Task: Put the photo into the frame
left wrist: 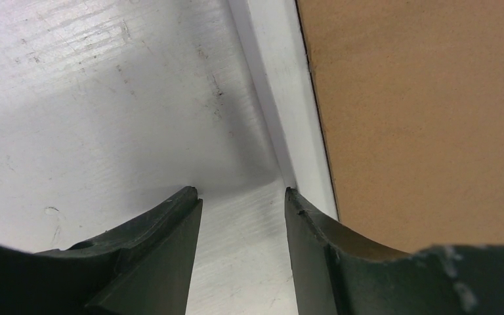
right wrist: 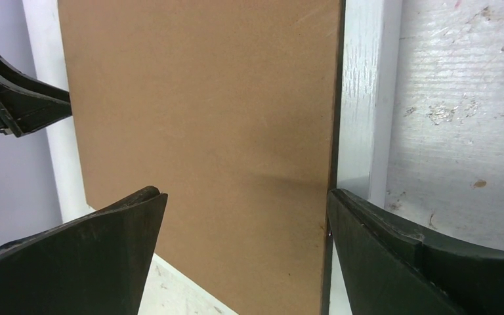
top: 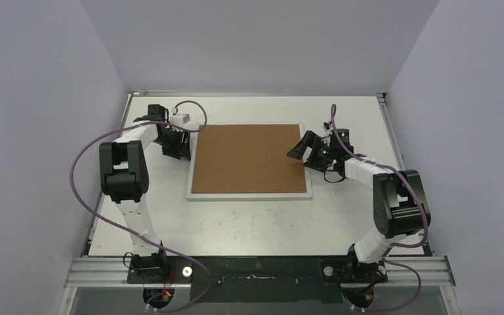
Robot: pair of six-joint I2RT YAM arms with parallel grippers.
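Observation:
The frame (top: 249, 195) lies flat on the table with its back up, a white rim round the brown backing board (top: 246, 157). The photo is out of view. My left gripper (top: 185, 148) is low at the frame's left edge, about midway along. In the left wrist view it (left wrist: 243, 193) stands open over bare table, its right finger just beside the white rim (left wrist: 282, 85). My right gripper (top: 300, 150) is at the frame's right edge. In the right wrist view it (right wrist: 246, 193) is wide open above the board (right wrist: 203, 98), one finger over the rim (right wrist: 361, 98).
The white tabletop (top: 262, 226) is scuffed and walled in by pale panels on three sides. Purple cables (top: 82, 170) loop off both arms. The left gripper's fingers (right wrist: 20, 95) show at the far side of the right wrist view.

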